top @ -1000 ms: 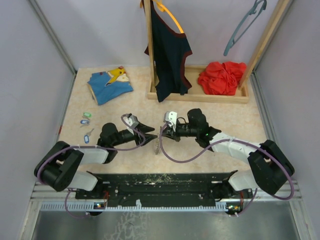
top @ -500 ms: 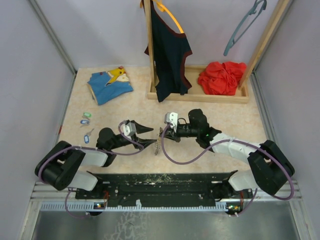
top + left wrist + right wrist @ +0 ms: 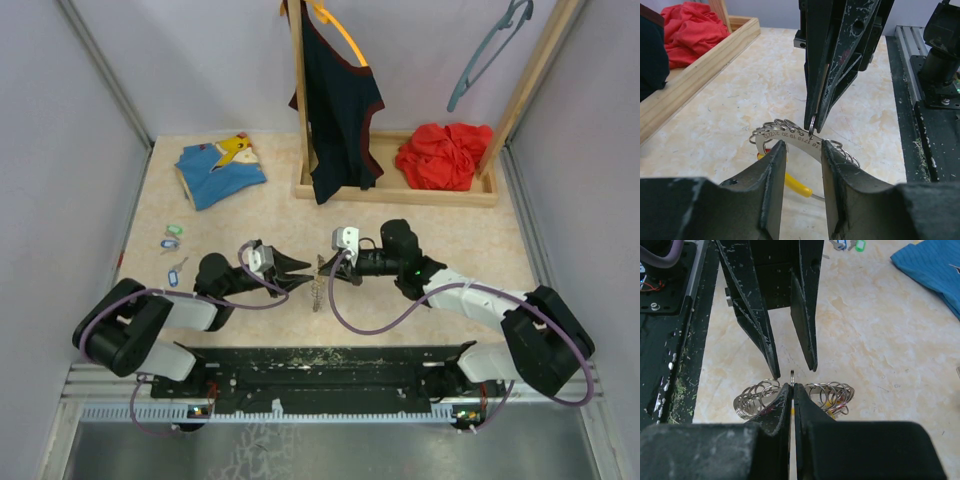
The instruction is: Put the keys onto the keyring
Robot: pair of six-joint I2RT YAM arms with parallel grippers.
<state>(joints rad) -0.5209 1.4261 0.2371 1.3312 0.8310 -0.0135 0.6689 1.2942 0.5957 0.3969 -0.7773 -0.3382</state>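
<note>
The left gripper point(image 3: 801, 148) is released: its two fingers stand apart, and the keyring point(image 3: 790, 136) sits just beyond the fingertips, with its engraved curved bar spanning the gap between them. Whether the fingers touch it cannot be told. The keyring's yellow tag point(image 3: 796, 184) hangs in the air below that gap. The right gripper point(image 3: 792, 388) meets the left gripper tip to tip and is clenched on one small loop of the keyring; the other loops spread to both sides of its fingertips. The keys point(image 3: 169, 242) lie on the table well apart from both grippers, out to the left of the left gripper. Beyond both grippers lie a blue garment point(image 3: 220, 172) and, in a wooden frame point(image 3: 400, 193), a red cloth point(image 3: 445, 155).
</note>
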